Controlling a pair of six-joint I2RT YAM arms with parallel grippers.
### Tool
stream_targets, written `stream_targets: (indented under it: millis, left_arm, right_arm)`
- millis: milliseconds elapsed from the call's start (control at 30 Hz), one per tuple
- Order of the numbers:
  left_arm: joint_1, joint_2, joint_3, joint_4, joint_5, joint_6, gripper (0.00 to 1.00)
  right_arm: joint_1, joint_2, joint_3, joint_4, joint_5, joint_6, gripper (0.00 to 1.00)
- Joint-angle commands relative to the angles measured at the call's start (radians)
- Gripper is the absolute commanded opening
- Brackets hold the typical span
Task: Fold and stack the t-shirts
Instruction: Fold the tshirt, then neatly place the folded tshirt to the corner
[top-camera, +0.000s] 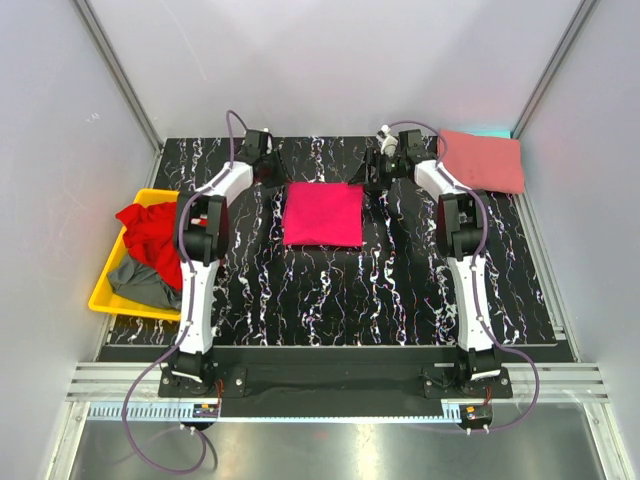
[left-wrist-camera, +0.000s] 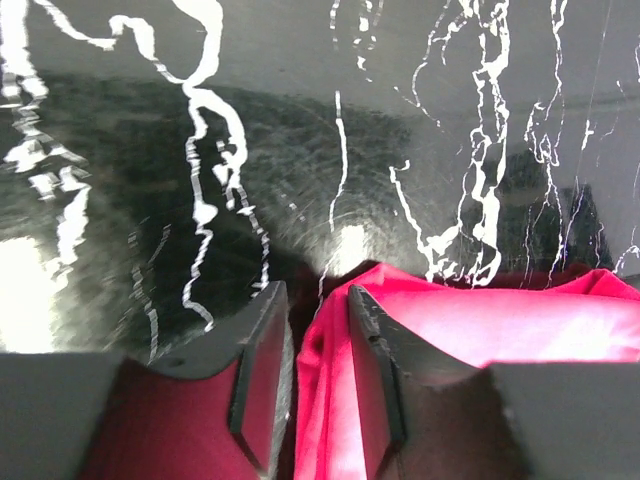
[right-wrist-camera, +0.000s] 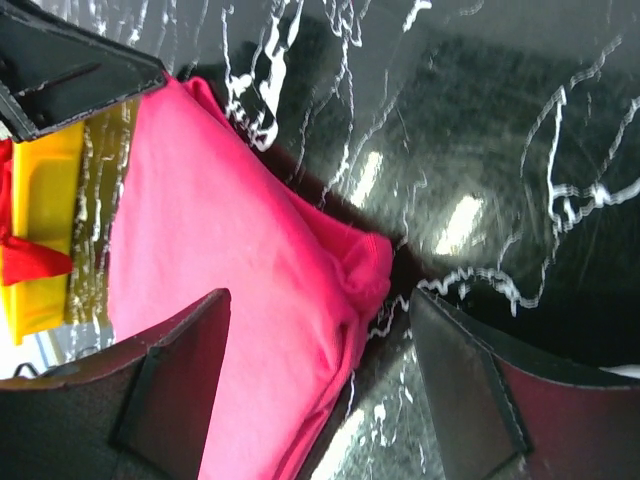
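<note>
A magenta t-shirt (top-camera: 322, 214) lies folded into a square at the middle of the table. My left gripper (top-camera: 272, 172) hangs over its far left corner. In the left wrist view the left gripper (left-wrist-camera: 315, 300) has its jaws a little apart, with the magenta shirt's (left-wrist-camera: 520, 325) edge lying loose in the gap. My right gripper (top-camera: 375, 178) is at the far right corner. In its wrist view the right gripper (right-wrist-camera: 318, 300) stands wide open, straddling the bunched corner of the magenta shirt (right-wrist-camera: 220, 240). A salmon t-shirt (top-camera: 482, 160) lies folded at the back right.
A yellow bin (top-camera: 110, 290) stands at the left edge of the table, holding a crumpled red t-shirt (top-camera: 150, 235) and a grey t-shirt (top-camera: 145, 282). The black marbled table (top-camera: 400, 290) is walled in by white panels on three sides.
</note>
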Motion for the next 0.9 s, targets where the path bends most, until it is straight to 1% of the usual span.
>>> stream_targets:
  millis: [0,133,200,233,300,333,400,467,533,633,733,867]
  left_arm:
    - [0.015,-0.133,0.052,-0.024,-0.041,0.016,0.37]
    - [0.015,-0.219,0.015,-0.078,-0.078,-0.001,0.38]
    - [0.015,-0.292,-0.075,-0.072,-0.052,-0.041,0.38]
    - [0.009,-0.317,-0.144,-0.066,-0.048,-0.053,0.38]
    - [-0.003,-0.385,-0.213,-0.072,-0.057,-0.087,0.38]
    - [-0.014,-0.406,-0.288,-0.054,-0.04,-0.093,0.38]
    - [-0.025,-0.458,-0.354,-0.038,-0.028,-0.107,0.38]
    - [-0.037,-0.492,-0.443,-0.009,0.02,-0.121,0.38]
    - [-0.051,-0.502,-0.514,0.005,0.048,-0.13,0.38]
    - [-0.068,-0.489,-0.564,-0.018,0.014,-0.114,0.37]
    - [-0.081,-0.453,-0.587,-0.035,0.002,-0.102,0.35]
    - [-0.095,-0.408,-0.575,-0.093,-0.092,-0.081,0.35]
  right_arm:
    - [-0.003,0.081,0.11,-0.14,-0.041,-0.02,0.8]
    - [-0.003,0.127,0.186,-0.222,-0.047,-0.036,0.8]
    - [-0.002,0.15,0.222,-0.265,-0.06,-0.051,0.8]
    - [0.001,0.156,0.235,-0.282,-0.064,-0.059,0.8]
    - [0.004,0.167,0.25,-0.306,-0.065,-0.074,0.8]
    - [0.009,0.169,0.253,-0.31,-0.071,-0.077,0.8]
    - [0.015,0.178,0.261,-0.32,-0.077,-0.079,0.8]
    - [0.026,0.187,0.278,-0.334,-0.082,-0.082,0.8]
    - [0.033,0.198,0.282,-0.343,-0.079,-0.082,0.8]
    - [0.046,0.201,0.276,-0.336,-0.074,-0.077,0.81]
    - [0.049,0.192,0.25,-0.317,-0.079,-0.065,0.81]
    - [0.047,0.175,0.216,-0.322,-0.1,-0.083,0.81]
